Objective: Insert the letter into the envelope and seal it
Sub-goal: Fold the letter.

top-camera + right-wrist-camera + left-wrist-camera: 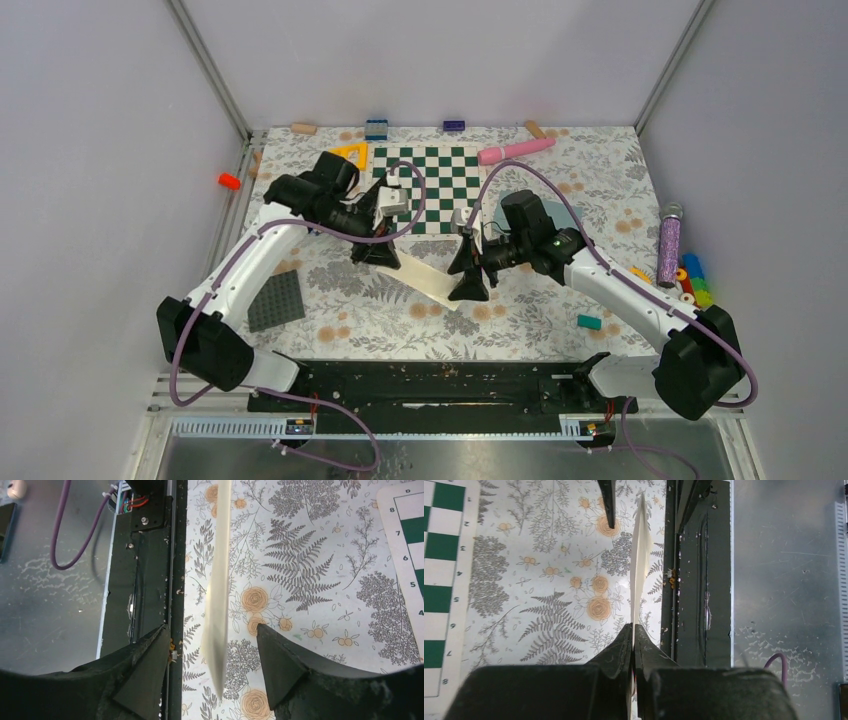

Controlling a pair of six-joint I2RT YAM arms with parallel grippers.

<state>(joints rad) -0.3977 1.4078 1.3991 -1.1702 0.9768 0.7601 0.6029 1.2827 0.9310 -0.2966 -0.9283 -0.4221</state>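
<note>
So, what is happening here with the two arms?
The left gripper is shut on one end of the letter, holding it on edge. The right gripper stands open around the other end, touching nothing. The letter is not yet in the envelope, which lies partly hidden under the right arm.
</note>
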